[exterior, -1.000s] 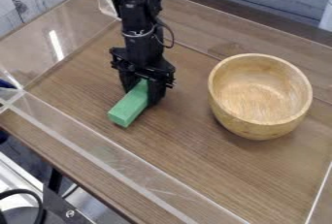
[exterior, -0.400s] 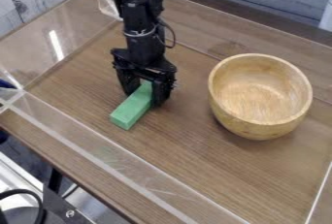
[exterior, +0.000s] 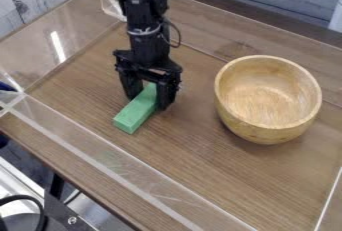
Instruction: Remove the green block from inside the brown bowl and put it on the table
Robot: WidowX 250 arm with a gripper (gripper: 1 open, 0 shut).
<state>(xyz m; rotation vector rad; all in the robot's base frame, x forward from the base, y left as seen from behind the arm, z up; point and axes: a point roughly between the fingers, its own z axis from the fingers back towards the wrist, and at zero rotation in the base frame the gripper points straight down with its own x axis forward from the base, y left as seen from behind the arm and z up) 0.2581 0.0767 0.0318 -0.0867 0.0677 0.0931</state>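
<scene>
The green block [exterior: 134, 111] lies flat on the table [exterior: 201, 165], left of the brown bowl [exterior: 269, 97]. Its upper end sits between the fingers of my gripper [exterior: 147, 94], which points straight down over it. The jaws stand open, spread a little wider than the block, and do not squeeze it. The bowl is upright and holds nothing that I can see. The black arm rises from the gripper toward the top of the picture.
Low clear acrylic walls [exterior: 80, 140] edge the tabletop on the near left and along the back. The near wall runs diagonally just below the block. A white plank surface lies beyond the far wall.
The jaws have spread apart and let go of the green block, which now rests on the table. The arm has stayed where it was.
</scene>
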